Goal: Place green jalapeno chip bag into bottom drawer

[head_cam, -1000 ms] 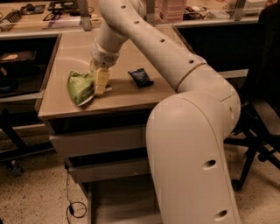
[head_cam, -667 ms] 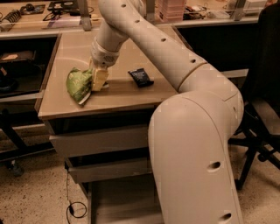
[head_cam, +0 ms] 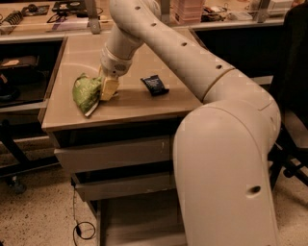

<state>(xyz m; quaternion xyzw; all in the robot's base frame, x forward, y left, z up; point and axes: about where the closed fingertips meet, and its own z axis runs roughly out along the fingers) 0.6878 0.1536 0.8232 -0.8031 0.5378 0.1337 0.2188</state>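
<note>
The green jalapeno chip bag (head_cam: 85,94) is at the left part of the tan cabinet top (head_cam: 139,103), tilted with its lower corner near the front edge. My gripper (head_cam: 108,89) comes down from the arm at the bag's right edge and is shut on that edge. The bottom drawer (head_cam: 139,218) is pulled out at floor level below the cabinet front, and its flat tray floor shows. My large arm housing hides the drawer's right part.
A small dark blue packet (head_cam: 154,85) lies on the cabinet top to the right of the gripper. Two shallower drawers (head_cam: 113,153) sit above the bottom one. Workbenches with clutter (head_cam: 53,9) stand behind. A black cable (head_cam: 79,228) lies on the floor at the left.
The gripper and the green bag have shifted slightly left together. The blue packet has not moved.
</note>
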